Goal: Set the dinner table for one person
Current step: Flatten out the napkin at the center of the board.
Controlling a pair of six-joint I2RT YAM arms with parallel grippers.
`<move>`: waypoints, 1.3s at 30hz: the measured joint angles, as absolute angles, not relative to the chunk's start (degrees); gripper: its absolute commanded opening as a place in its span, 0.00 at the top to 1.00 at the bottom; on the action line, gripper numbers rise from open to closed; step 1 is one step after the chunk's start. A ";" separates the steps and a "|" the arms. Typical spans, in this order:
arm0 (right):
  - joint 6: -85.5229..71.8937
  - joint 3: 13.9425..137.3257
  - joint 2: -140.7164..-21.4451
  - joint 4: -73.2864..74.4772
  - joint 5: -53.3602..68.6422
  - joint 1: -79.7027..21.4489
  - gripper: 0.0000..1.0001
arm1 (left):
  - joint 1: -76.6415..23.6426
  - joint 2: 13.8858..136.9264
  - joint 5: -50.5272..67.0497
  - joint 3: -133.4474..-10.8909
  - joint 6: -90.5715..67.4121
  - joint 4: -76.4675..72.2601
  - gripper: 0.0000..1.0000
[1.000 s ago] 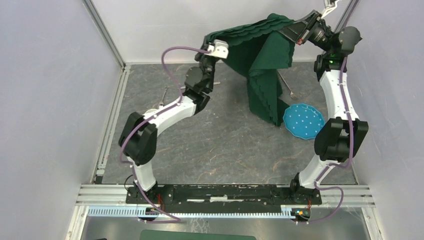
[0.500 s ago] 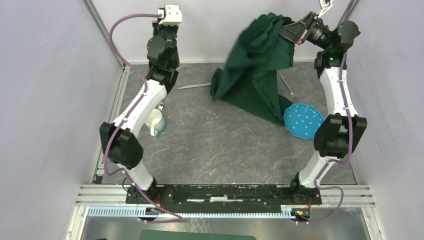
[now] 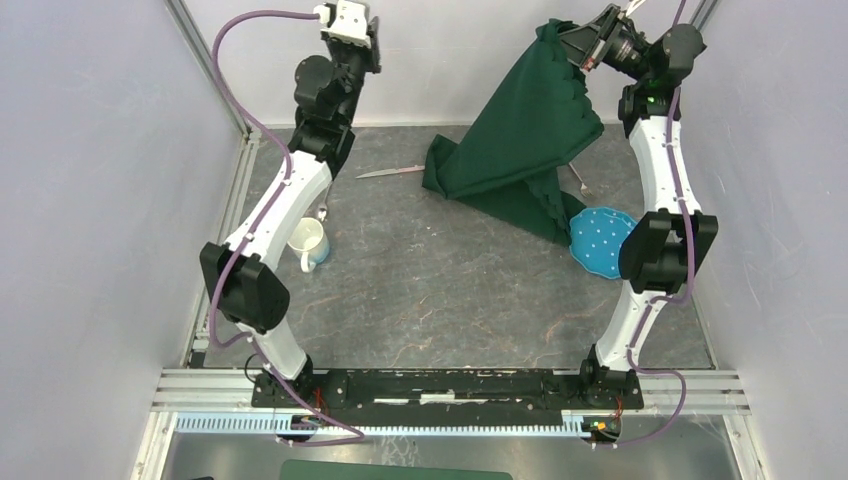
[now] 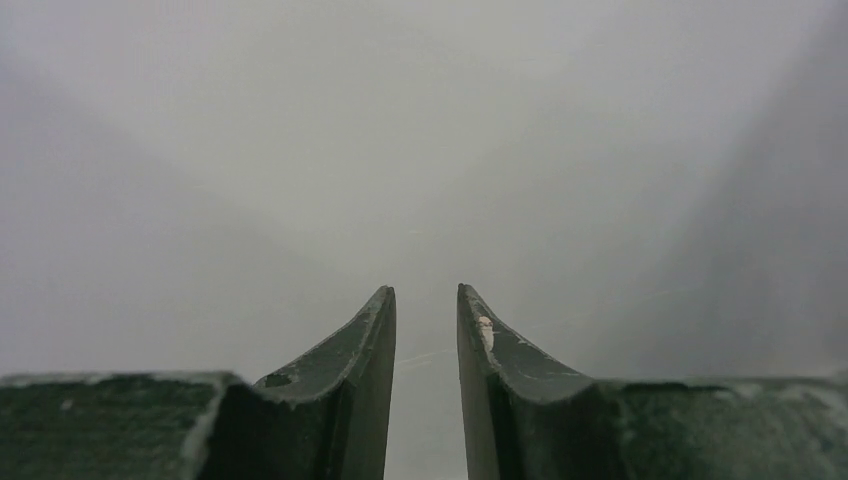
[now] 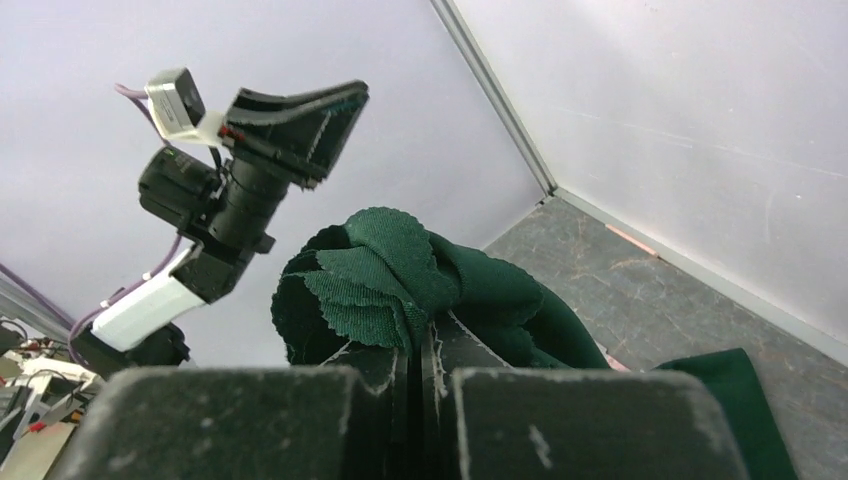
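Gripped by one corner, the green scalloped cloth (image 3: 520, 140) hangs from the clenched right pincer (image 5: 425, 345), apparently for spreading over the desk (image 3: 430, 290); the left pincer (image 4: 426, 300) gapes empty.

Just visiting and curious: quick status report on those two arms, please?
Left gripper open, empty, raised. Right gripper shut on green cloth, held high. Cloth's lower end rests on dinner table, against blue plate.

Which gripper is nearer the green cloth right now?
Right. The right gripper is shut on a top corner of the green cloth, holding it up; the left gripper is raised well to its left, jaws parted, empty.
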State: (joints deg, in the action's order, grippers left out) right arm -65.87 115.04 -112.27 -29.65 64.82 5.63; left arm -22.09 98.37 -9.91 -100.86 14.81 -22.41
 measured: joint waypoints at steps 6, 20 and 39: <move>-67.68 117.40 -113.71 -28.71 61.89 5.63 1.00 | -24.91 103.02 3.95 -102.61 6.42 -20.36 0.59; -65.84 116.49 -113.75 -25.08 60.07 4.86 1.00 | -38.20 107.63 18.17 -104.53 2.98 -15.92 0.51; -64.64 110.98 -113.75 -24.88 61.43 4.71 1.00 | -57.14 107.39 2.92 -103.59 18.28 -1.56 0.44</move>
State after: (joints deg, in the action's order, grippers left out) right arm -64.64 110.98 -113.75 -24.88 61.43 4.71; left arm -57.14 107.39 2.92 -103.59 18.28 -1.56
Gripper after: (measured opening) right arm 0.023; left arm 0.556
